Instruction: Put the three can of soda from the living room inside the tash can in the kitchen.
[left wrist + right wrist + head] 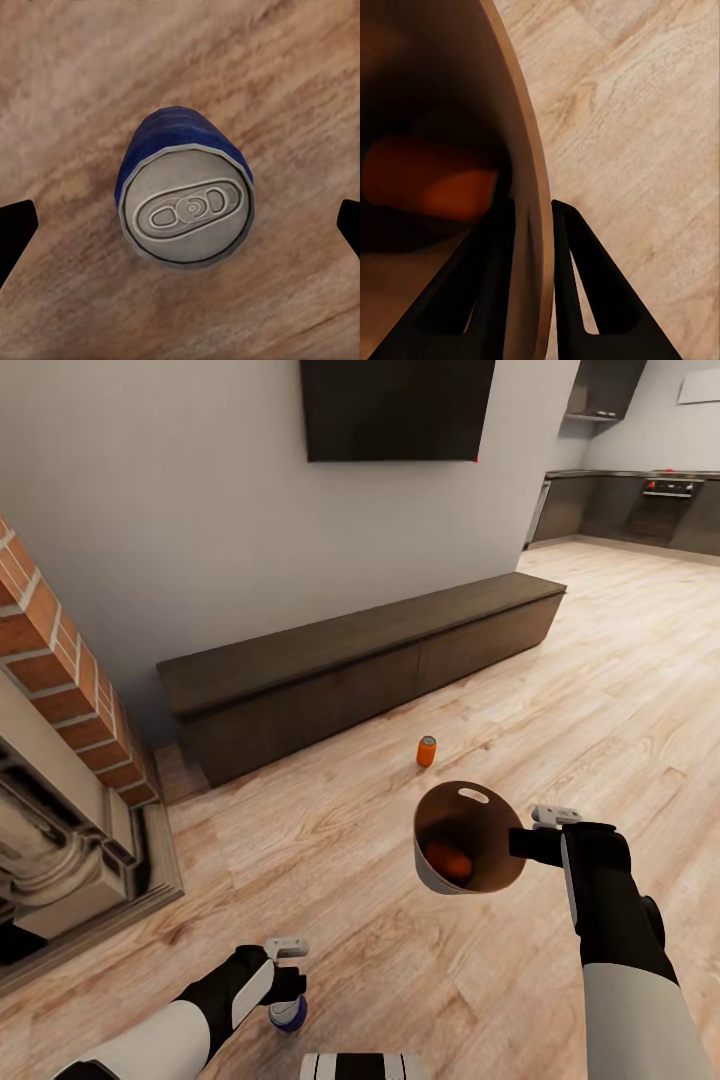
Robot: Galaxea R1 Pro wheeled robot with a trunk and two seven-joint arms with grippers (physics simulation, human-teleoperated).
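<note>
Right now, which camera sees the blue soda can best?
The left wrist view: the blue soda can stands upright on the wood floor, seen from straight above with its silver top and pull tab sharp, between the open jaws. The head view shows the can small, low down, partly behind the left gripper. The right wrist view looks at the trash can.

Head cam high, oblique; wrist cams close

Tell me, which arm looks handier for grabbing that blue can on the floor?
The left. Its pincer hangs open right above the blue can, fingers either side. The right pincer is busy gripping the bin's rim, with an orange can inside.
</note>
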